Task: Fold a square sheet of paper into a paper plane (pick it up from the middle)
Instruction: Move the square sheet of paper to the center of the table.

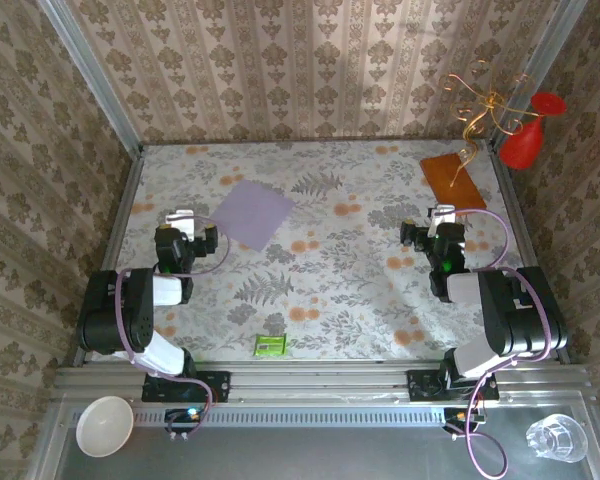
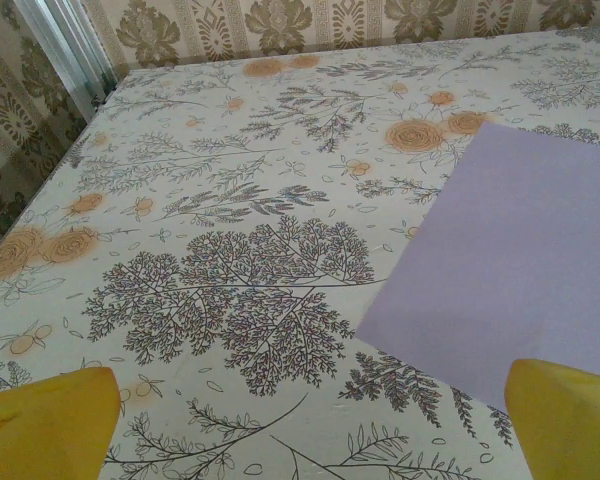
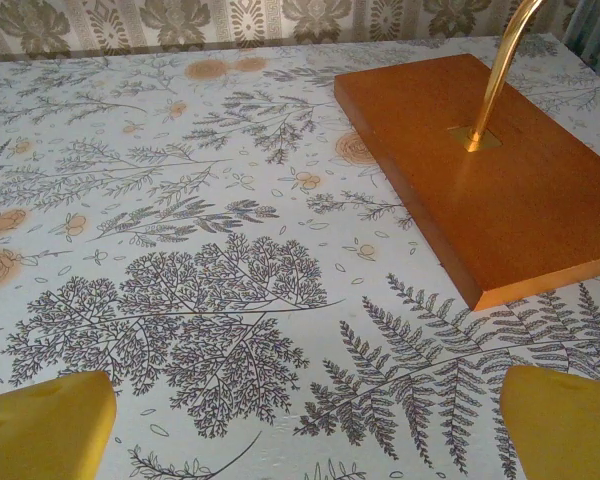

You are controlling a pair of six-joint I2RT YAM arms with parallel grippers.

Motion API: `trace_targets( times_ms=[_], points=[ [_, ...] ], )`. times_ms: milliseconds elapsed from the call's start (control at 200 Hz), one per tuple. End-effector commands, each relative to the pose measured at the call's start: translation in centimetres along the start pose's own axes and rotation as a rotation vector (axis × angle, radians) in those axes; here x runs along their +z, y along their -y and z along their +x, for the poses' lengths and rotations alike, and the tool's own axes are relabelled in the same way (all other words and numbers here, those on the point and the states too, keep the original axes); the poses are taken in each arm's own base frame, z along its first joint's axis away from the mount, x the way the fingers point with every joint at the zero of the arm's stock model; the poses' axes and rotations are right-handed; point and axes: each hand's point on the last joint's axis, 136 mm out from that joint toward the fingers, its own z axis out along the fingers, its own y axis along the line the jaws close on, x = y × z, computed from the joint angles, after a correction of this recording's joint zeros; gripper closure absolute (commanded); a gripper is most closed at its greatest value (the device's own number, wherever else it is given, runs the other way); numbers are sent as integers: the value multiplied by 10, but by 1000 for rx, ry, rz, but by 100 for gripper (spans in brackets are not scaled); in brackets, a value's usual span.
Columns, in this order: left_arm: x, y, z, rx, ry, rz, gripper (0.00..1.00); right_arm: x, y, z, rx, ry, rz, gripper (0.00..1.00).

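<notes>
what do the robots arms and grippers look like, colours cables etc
The left arm and right arm are chunky black jointed housings with white link sections. A looping purple cable runs along each. The right arm has a small green light near its wrist. The left gripper and right gripper have plain, rounded yellow fingers with no markings.

You have open table in the middle and all round the paper, while the board with its wire stand blocks the far right corner and a packet lies by the near edge.
</notes>
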Motion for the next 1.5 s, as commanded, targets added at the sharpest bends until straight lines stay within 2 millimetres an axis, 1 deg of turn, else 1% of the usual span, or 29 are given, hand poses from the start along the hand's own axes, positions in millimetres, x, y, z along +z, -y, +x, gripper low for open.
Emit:
trace_targets(
  times_ms=[0, 1040, 1090, 1190, 1205, 1215, 1225, 1326, 1391, 1451, 1496],
  points=[
    [4, 1, -3, 10, -5, 12, 0, 1, 1, -8, 1, 29, 19, 0],
    [2, 0, -3, 12, 0, 3, 0, 0, 1, -9, 2, 39, 20, 0],
    [0, 0, -7, 11, 6, 0, 0, -3, 3, -12, 7, 48, 29, 0],
    [-5, -2, -18, 10, -8, -5, 0, -16, 7, -23, 14, 58, 44, 0],
    [-6, -3, -20, 9, -14, -7, 0, -16, 8, -21, 16, 44, 50, 0],
    [-7, -3, -21, 9, -18, -7, 0, -20, 8, -27, 21, 56, 52, 0],
    [-7, -3, -22, 9, -23, -8, 0, -21, 9, -30, 24, 55, 55, 0],
    [-11, -4, -40, 0, -69, -11, 0, -32, 13, -40, 65, 4, 78, 0],
    [-14, -4, -52, -52, -85, -11, 0, -38, 9, -44, 99, -23, 61, 0],
    [-18, 3, -65, -102, -82, 26, 0, -44, 4, -47, 121, -35, 49, 0],
    [-20, 6, -73, -170, -92, 34, 0, -49, 2, -49, 140, -45, 52, 0]
  ],
)
